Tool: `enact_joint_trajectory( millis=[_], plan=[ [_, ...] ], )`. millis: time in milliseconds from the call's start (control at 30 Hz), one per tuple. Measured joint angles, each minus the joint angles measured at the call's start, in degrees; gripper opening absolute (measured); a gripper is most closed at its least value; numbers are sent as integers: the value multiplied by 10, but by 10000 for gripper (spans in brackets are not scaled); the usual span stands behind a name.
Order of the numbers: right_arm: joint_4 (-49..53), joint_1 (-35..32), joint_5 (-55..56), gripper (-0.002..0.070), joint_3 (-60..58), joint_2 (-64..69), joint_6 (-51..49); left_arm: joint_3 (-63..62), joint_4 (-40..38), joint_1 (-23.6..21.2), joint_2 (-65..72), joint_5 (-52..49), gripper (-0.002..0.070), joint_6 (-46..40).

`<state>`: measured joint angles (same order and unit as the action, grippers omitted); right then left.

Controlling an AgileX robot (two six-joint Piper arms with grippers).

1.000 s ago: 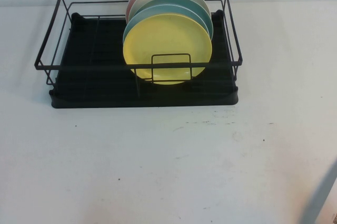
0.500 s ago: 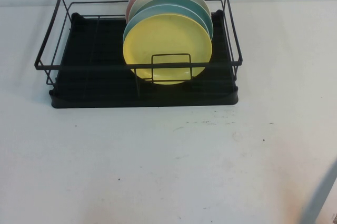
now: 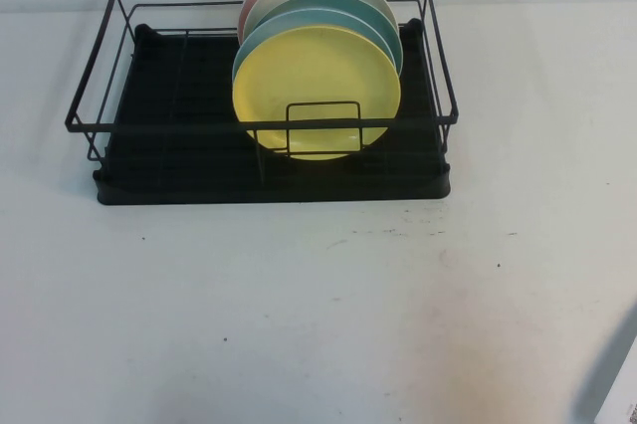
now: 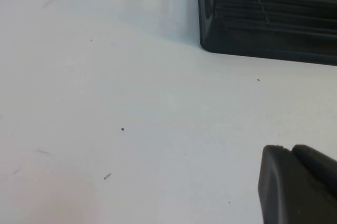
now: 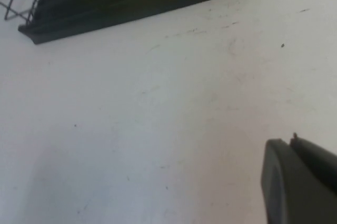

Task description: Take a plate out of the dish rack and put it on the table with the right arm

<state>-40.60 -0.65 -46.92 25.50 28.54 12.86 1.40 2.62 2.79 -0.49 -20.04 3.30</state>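
From my seat, left gripper (image 4: 297, 184) hangs low over the speckled white table (image 3: 299, 315) near the rectangular black wire dish rack (image 3: 269, 170), its fingers shut on nothing. The round plain yellow plate (image 3: 317, 86) stands upright at the front of the plate stack in that rack. Right gripper (image 5: 300, 182) hovers above bare table well short of the rack, fingers pressed together, holding nothing.

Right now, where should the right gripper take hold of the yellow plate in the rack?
Grip the yellow plate at its upper rim, coming from above: it stands on edge frontmost in the dish rack, wire crossing its lower half. The right gripper, shut, hovers over bare table; the left gripper too.
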Motion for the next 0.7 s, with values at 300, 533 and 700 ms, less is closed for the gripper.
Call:
enact_joint_trajectory(
  millis=[300, 533, 700],
  plan=[
    [24, 3, -45, -18, 181, 234, 118, 0, 0, 0, 0, 0, -4, 0],
    [70, 107, -45, -18, 323, 390, 141, 0, 0, 0, 0, 0, -4, 0],
    [121, 207, -46, -18, 405, 480, 155, 0, 0, 0, 0, 0, -4, 0]
  ],
)
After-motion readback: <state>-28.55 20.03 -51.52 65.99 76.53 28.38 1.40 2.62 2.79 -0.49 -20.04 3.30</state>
